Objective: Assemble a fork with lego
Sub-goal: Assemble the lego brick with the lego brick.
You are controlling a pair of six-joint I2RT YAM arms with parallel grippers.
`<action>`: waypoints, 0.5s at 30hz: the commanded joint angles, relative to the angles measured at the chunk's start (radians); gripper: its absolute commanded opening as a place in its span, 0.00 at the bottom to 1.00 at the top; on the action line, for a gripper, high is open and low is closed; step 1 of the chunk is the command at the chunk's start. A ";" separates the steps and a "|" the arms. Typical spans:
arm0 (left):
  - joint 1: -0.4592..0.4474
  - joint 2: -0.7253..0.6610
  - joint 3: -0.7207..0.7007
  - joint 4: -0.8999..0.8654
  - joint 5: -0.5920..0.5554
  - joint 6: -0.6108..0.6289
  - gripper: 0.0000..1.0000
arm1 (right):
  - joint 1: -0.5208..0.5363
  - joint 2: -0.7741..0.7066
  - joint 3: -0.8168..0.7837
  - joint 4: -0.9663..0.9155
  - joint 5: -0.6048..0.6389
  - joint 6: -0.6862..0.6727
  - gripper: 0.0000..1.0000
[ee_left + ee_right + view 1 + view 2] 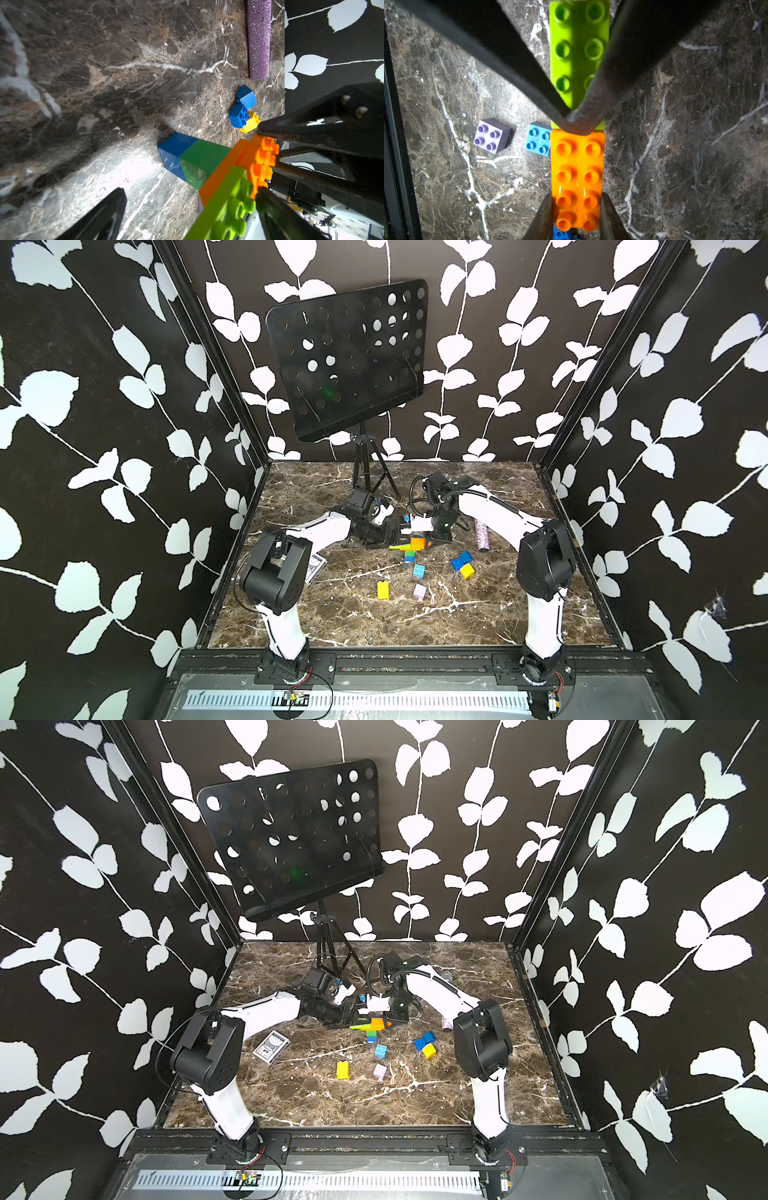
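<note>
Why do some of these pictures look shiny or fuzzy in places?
Left wrist view: light glares white off the brown marble tabletop, and the near black gripper finger is blurred. Right wrist view: the orange studded brick shows bright highlights. Both top views: a green flare spot on the black perforated music stand.

The left white-shelled robot arm [277, 568] at seven o'clock and the right white-shelled robot arm [544, 564] at five o'clock are showing bulky matte-black joint housings, the right one wearing a ribbed black cable hose [505, 504] and thin red wires [562, 680] at its base.
</note>
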 commanded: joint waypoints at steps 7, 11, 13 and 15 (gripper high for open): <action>-0.020 -0.024 -0.026 0.055 0.012 -0.028 0.99 | 0.033 0.038 0.038 -0.048 0.067 -0.047 0.20; -0.028 -0.025 -0.035 0.084 0.020 -0.051 0.99 | 0.038 0.045 0.052 -0.057 0.057 -0.045 0.20; -0.028 -0.029 -0.053 0.114 0.028 -0.068 0.99 | 0.040 0.044 0.052 -0.053 0.046 -0.039 0.20; -0.027 -0.023 -0.062 0.116 0.020 -0.071 0.99 | 0.040 0.042 0.052 -0.048 0.036 -0.032 0.21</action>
